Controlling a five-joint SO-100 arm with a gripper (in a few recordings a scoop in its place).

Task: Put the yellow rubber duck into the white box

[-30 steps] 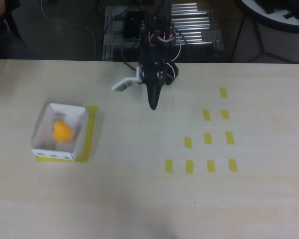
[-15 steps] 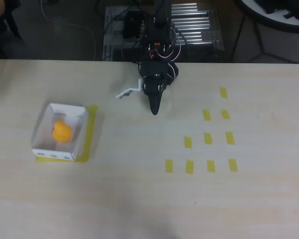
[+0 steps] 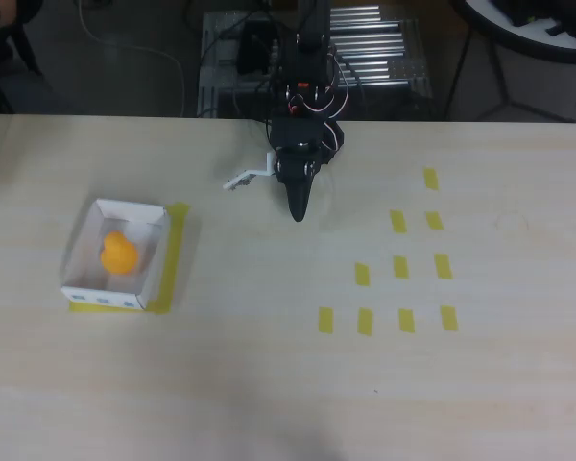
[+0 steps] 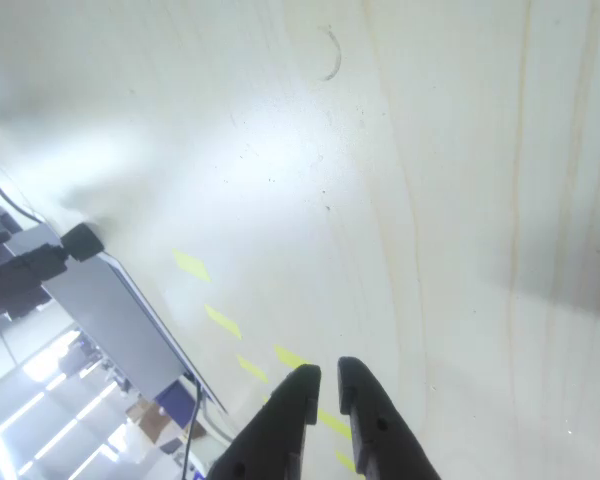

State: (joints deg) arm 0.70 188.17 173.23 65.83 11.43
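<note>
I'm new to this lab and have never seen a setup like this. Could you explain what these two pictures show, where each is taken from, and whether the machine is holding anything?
The overhead view looks straight down on a pale wooden table. The black thing at the table's far edge is a small robot arm; its tip is a two-finger gripper for picking things up. The other picture comes from a camera on the arm's wrist, so the two dark fingers show at the bottom, nearly together with nothing between them. On the left of the overhead view sits the white box, a shallow tray, with the yellow rubber duck inside it. On the right are short yellow tape strips stuck to the table. The arm holds nothing.
</note>
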